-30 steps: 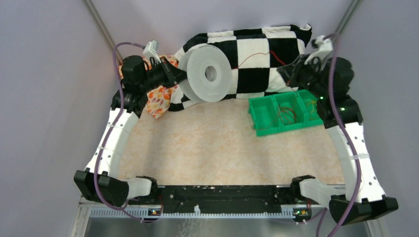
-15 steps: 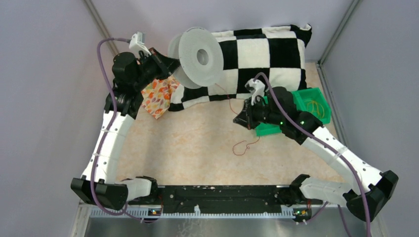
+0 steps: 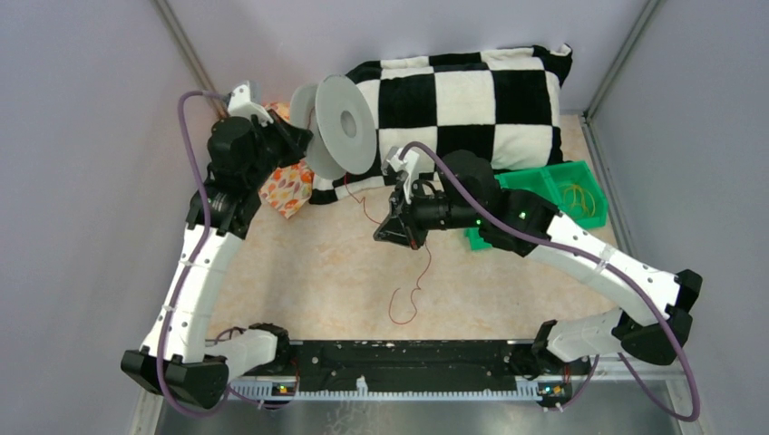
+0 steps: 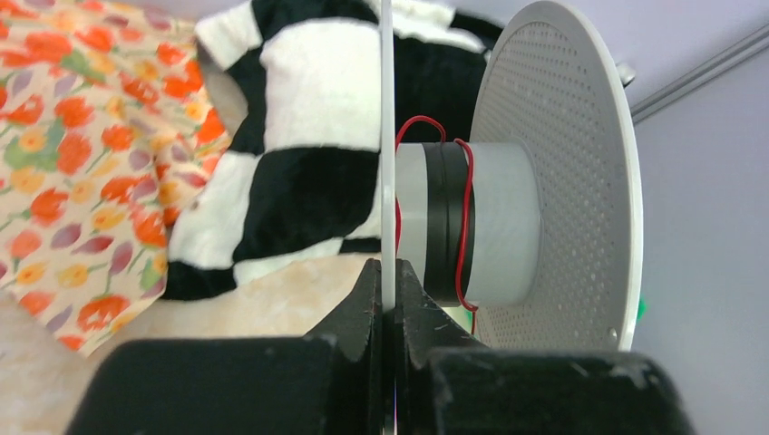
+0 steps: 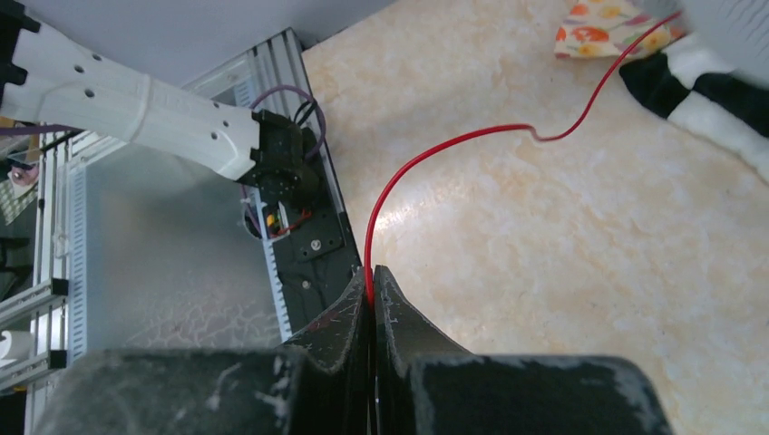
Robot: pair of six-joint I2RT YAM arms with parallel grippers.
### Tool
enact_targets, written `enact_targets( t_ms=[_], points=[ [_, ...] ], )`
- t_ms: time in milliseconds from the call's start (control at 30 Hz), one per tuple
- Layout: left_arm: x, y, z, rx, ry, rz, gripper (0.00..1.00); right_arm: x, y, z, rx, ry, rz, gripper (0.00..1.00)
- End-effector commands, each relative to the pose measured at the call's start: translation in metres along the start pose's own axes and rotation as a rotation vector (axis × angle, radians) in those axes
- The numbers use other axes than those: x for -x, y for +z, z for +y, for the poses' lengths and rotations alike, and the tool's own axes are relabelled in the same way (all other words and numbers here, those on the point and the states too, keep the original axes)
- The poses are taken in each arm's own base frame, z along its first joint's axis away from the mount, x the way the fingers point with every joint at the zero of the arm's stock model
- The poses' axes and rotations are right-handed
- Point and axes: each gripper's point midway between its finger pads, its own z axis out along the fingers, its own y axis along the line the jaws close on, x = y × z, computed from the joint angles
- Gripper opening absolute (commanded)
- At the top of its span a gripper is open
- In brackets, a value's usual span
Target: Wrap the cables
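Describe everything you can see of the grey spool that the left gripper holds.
The grey spool looks like pale plastic. It has two round flanges dotted with fine holes, joined by a smooth whitish hub with a black band and a central hole. It is held on edge, axis roughly level, in front of the checkered cushion. The left gripper is shut on the rim of one flange. A thin red cable loops round the hub across the band.
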Motion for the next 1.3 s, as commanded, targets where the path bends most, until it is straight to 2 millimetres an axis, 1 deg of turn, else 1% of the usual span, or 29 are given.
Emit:
enact_targets(
  t_ms=[0,100,167,333,467,567,733,900,1067,1133,1200,1267],
  points=[
    [0.005,-0.004,0.003,0.057,0.064,-0.074,0.00,0.043,-0.010,0.014,0.026,-0.084,-0.094,0.00],
    [-0.003,-0.002,0.009,0.132,0.130,-0.071,0.00,0.061,-0.014,0.020,0.042,-0.118,-0.123,0.00],
    [-0.012,0.003,0.010,0.166,0.171,-0.056,0.00,0.072,-0.016,0.022,0.046,-0.140,-0.137,0.00],
    [-0.033,0.013,0.001,0.168,0.208,-0.018,0.00,0.095,-0.023,0.025,0.034,-0.186,-0.172,0.00],
    [-0.050,0.020,0.003,0.193,0.254,0.021,0.00,0.114,-0.035,0.028,0.013,-0.225,-0.221,0.00],
    [-0.062,0.024,0.002,0.190,0.287,0.047,0.00,0.122,-0.040,0.025,-0.016,-0.249,-0.243,0.00],
    [-0.084,0.027,0.002,0.185,0.354,0.103,0.00,0.128,-0.048,0.014,-0.090,-0.296,-0.246,0.00],
    [-0.100,0.026,0.002,0.161,0.387,0.140,0.00,0.132,-0.056,0.008,-0.136,-0.323,-0.251,0.00],
    [-0.119,0.026,-0.008,0.078,0.437,0.200,0.00,0.132,-0.061,0.000,-0.181,-0.344,-0.247,0.00],
    [-0.127,0.025,-0.012,0.038,0.464,0.233,0.00,0.131,-0.062,-0.009,-0.201,-0.342,-0.242,0.00],
    [-0.136,0.023,-0.021,-0.039,0.496,0.268,0.00,0.128,-0.064,-0.018,-0.216,-0.335,-0.235,0.00],
    [-0.146,0.019,-0.026,-0.103,0.534,0.302,0.00,0.125,-0.068,-0.031,-0.234,-0.320,-0.232,0.00]
  ],
)
